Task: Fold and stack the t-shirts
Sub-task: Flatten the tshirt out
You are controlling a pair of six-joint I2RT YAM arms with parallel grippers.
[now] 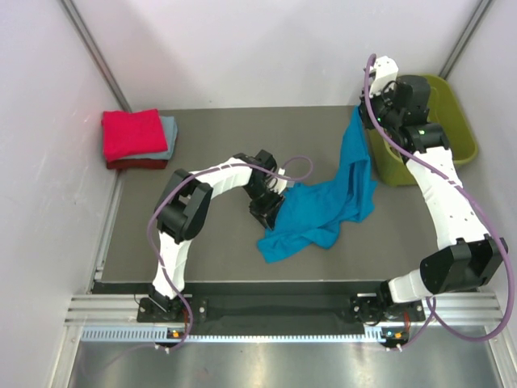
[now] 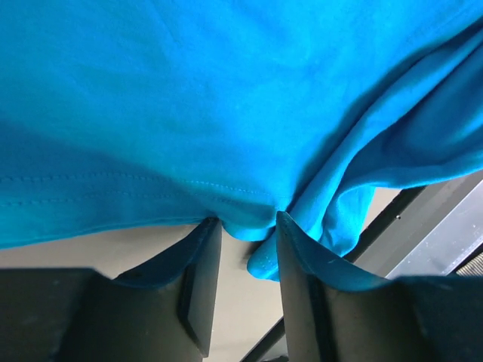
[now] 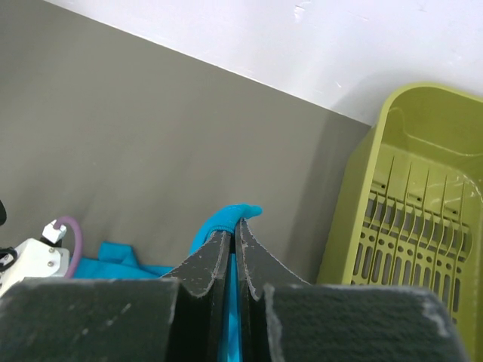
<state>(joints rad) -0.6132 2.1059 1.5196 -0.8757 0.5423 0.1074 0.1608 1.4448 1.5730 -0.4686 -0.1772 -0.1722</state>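
The bright teal-blue t-shirt (image 1: 327, 206) lies crumpled on the dark table, with one end lifted toward the back right. My right gripper (image 1: 361, 121) is shut on that raised end; in the right wrist view a teal hem (image 3: 226, 219) pokes out above the gripper (image 3: 235, 223). My left gripper (image 1: 271, 212) is low at the shirt's left edge. In the left wrist view the shirt (image 2: 226, 98) fills the frame, and the gripper (image 2: 247, 220) is partly shut with a fold of cloth between its tips. A folded red shirt (image 1: 133, 132) lies on a pale grey-blue one (image 1: 168, 133) at the back left.
An olive-green plastic basket (image 1: 456, 121) stands at the back right, just right of my right gripper; it also shows in the right wrist view (image 3: 411, 196). White walls close in the table on three sides. A metal rail (image 1: 283, 311) runs along the near edge.
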